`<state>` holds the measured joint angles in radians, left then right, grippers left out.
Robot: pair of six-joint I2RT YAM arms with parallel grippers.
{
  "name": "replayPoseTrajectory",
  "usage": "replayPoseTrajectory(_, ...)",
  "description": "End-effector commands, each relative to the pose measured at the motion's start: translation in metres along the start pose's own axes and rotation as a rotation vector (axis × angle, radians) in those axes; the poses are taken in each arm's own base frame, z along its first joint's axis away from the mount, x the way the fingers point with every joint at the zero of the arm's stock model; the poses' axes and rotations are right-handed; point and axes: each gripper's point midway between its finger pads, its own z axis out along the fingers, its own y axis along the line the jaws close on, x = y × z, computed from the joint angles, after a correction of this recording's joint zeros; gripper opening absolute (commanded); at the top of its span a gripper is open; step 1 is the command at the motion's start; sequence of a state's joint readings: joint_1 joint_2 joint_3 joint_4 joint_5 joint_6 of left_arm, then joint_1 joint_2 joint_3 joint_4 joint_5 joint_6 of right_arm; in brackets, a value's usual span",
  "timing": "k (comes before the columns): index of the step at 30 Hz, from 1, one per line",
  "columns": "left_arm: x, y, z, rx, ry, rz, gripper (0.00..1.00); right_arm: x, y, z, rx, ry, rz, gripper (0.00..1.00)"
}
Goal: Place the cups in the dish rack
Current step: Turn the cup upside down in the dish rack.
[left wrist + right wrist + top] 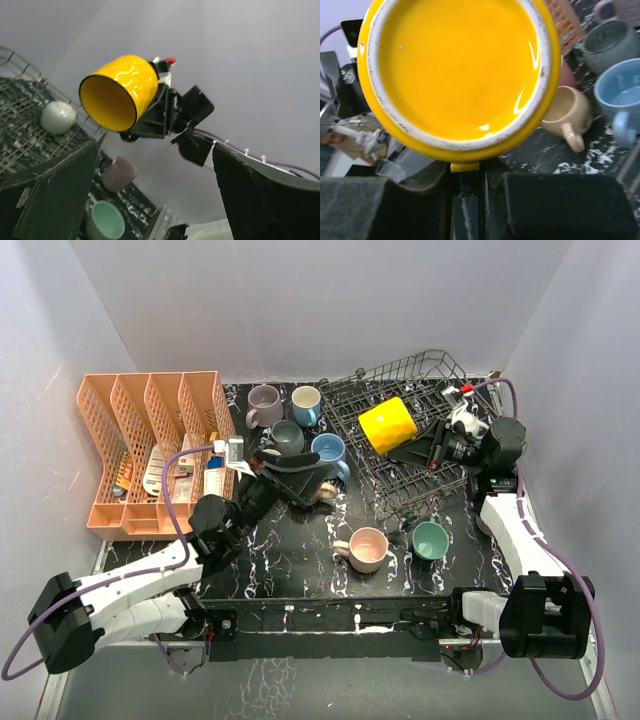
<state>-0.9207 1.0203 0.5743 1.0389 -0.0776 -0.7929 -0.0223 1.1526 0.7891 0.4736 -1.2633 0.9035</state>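
My right gripper [418, 447] is shut on the handle of a yellow cup [388, 425] and holds it on its side above the dark wire dish rack [440, 375]. In the right wrist view the yellow cup [460, 70] fills the frame, its handle pinched between my right gripper's jaws [470, 182]. My left gripper [316, 478] is open and empty above a tan cup [326, 497] standing upright. Mauve [263, 404], white-and-blue [306, 403], grey [287, 436] and blue [328, 451] cups stand left of the rack. Pink [367, 549] and green [430, 540] cups stand in front of it.
An orange divided organiser [120, 455] holding small items stands at the far left. The rack sits tilted at the back right. In the left wrist view a pale cup [57, 117] lies in the rack [20, 100]. White walls close in the table on three sides.
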Motion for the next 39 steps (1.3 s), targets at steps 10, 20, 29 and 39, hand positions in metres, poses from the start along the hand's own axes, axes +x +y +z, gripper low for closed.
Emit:
replayPoseTrajectory(10,0.075,0.078,-0.099,-0.408,0.471,0.058,0.97,-0.038,-0.094,-0.047,0.415,-0.009,-0.431,0.08)
replayPoseTrajectory(20,0.062,0.090,-0.133,-0.485,0.396,0.040,0.97,-0.053,-0.176,-0.080,0.738,0.056,-0.535,0.08)
replayPoseTrajectory(29,0.051,0.092,-0.145,-0.497,0.346,0.044,0.97,-0.060,-0.237,-0.102,0.918,0.125,-0.546,0.08)
replayPoseTrajectory(39,0.049,0.095,-0.149,-0.515,0.336,0.052,0.97,-0.051,-0.281,-0.115,0.995,0.203,-0.538,0.08)
